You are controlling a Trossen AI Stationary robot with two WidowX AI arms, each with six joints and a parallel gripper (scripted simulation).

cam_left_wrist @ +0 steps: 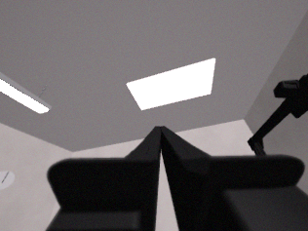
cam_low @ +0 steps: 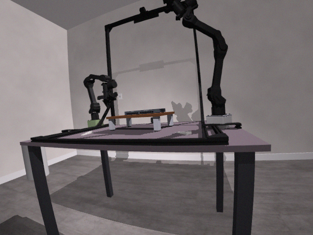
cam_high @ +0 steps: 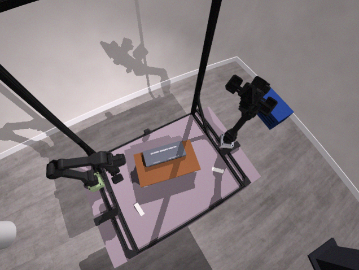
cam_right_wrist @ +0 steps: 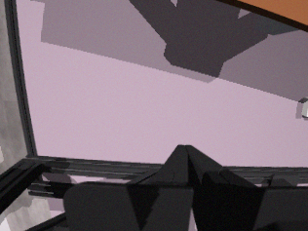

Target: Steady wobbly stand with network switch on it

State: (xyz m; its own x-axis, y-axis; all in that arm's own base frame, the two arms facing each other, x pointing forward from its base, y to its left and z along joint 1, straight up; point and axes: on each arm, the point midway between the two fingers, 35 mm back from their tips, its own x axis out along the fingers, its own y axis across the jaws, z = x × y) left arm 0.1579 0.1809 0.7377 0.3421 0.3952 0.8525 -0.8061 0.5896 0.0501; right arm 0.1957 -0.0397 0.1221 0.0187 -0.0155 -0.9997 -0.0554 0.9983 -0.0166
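Note:
The orange-topped stand (cam_high: 171, 172) (cam_low: 118, 116) stands on white legs in the middle of the table, and its edge shows in the right wrist view (cam_right_wrist: 278, 8). The grey network switch (cam_high: 163, 153) (cam_low: 145, 111) lies on its rear half. One white wedge (cam_high: 138, 209) (cam_low: 85, 132) lies flat near the table's front. A second wedge (cam_high: 218, 170) (cam_low: 184, 132) lies beside the stand. My right gripper (cam_high: 117, 174) (cam_low: 107, 97) (cam_right_wrist: 183, 151) is shut and empty, low beside the stand. My left gripper (cam_high: 232, 83) (cam_left_wrist: 160, 131) is shut and empty, raised high and pointing at the ceiling.
A black frame (cam_high: 236, 171) (cam_low: 126, 141) runs around the purple table (cam_high: 174, 205) (cam_low: 247, 144), with tall uprights at the back. A blue box (cam_high: 278, 111) and a white cylinder (cam_high: 5, 233) are off the table.

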